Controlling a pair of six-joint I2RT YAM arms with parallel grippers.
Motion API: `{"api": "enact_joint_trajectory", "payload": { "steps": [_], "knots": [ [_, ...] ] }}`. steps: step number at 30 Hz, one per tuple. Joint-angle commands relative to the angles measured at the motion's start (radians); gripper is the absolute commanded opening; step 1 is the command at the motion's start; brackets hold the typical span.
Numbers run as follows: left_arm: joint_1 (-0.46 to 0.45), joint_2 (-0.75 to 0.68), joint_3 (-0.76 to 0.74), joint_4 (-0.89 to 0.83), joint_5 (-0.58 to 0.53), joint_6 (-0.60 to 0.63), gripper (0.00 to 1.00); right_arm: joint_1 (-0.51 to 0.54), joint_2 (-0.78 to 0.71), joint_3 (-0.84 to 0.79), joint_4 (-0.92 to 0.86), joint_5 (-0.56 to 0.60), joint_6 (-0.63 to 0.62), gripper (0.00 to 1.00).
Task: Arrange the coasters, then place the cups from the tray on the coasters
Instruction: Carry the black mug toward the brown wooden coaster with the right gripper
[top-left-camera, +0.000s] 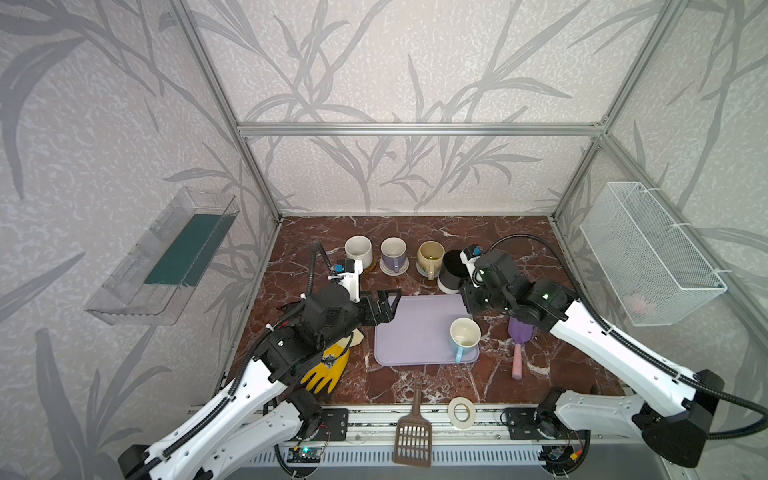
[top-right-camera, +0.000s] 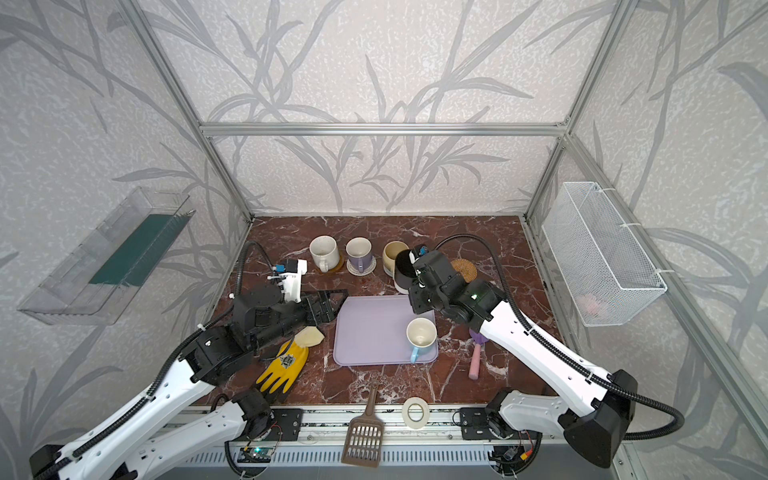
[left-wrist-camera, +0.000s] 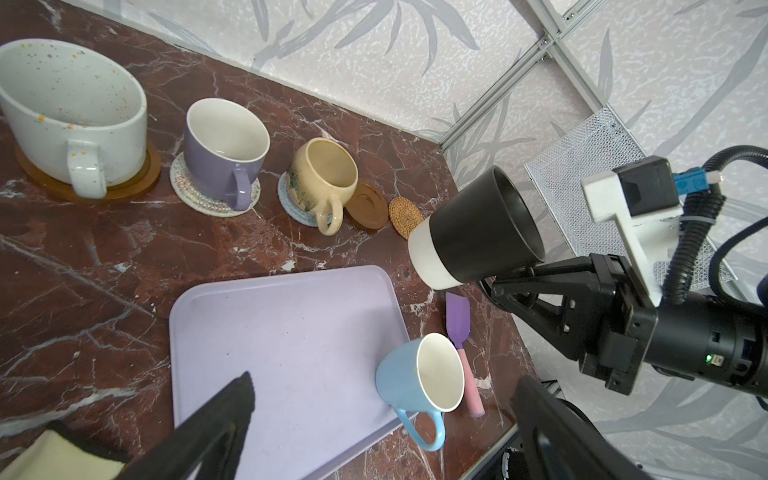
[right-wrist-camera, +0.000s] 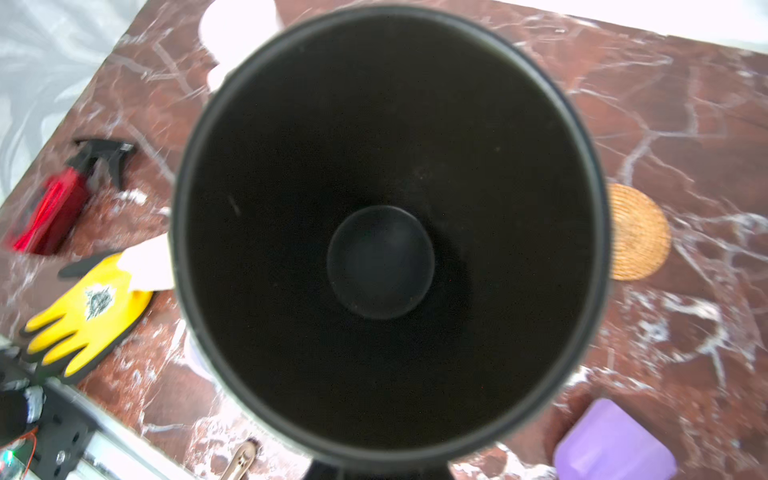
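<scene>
Black tapered mug with white base (left-wrist-camera: 478, 232) clenched in right gripper (left-wrist-camera: 505, 284), held tilted at 1 o'clock off lavender plastic tray (top-left-camera: 415, 328), light blue mug (top-left-camera: 464, 334) seated at tray's 5 o'clock corner, left gripper (top-left-camera: 392, 306) spread wide at tray's 9 o'clock edge, round tan rattan coaster (left-wrist-camera: 405, 216) uncovered.

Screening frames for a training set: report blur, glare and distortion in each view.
Right wrist view: the black cup fills the frame, rim soft; the red spray bottle is smeared; the far wall blown out white. Left wrist view: sharp on the tray. Both top views: wide-angle, frame posts splay outward.
</scene>
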Motion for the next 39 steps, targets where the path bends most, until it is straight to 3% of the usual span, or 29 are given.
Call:
{"api": "enact_joint_trajectory", "payload": {
  "steps": [1,4,15,24,39],
  "knots": [
    [0.002,0.051,0.034,0.072,0.061,-0.007,0.99,-0.076,-0.017,0.098,-0.022,-0.035,-0.032,0.0],
    [0.001,0.113,0.006,0.15,0.11,-0.047,0.99,-0.124,-0.002,0.14,-0.046,-0.014,-0.038,0.0],
    [0.001,0.271,0.042,0.258,0.116,-0.053,1.0,-0.286,0.128,0.118,0.065,-0.114,-0.025,0.0],
    [0.001,0.373,0.026,0.337,0.109,-0.075,0.99,-0.294,0.269,0.099,0.147,-0.024,-0.058,0.0],
    [0.002,0.556,0.075,0.408,0.146,-0.084,0.99,-0.343,0.468,0.107,0.296,-0.041,-0.056,0.0]
  ]
}}
